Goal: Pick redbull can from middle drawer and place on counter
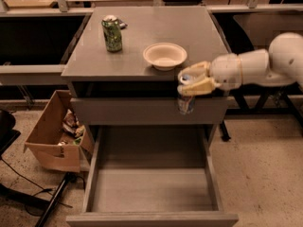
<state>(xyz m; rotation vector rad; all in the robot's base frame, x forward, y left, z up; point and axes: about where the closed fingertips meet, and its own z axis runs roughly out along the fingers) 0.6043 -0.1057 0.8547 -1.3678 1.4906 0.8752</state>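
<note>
My gripper (193,82) comes in from the right on a white arm and is shut on the redbull can (186,103). The slim can hangs upright in the fingers, in front of the closed top drawer front, just below the counter's front edge. The grey counter (151,37) lies just behind and above the can. The middle drawer (152,188) is pulled wide open below, and its flat grey floor shows nothing on it.
A wider green can (112,33) stands at the counter's back left. A white bowl (164,55) sits near the counter's front, just left of my gripper. A cardboard box (54,131) with clutter stands on the floor left of the cabinet.
</note>
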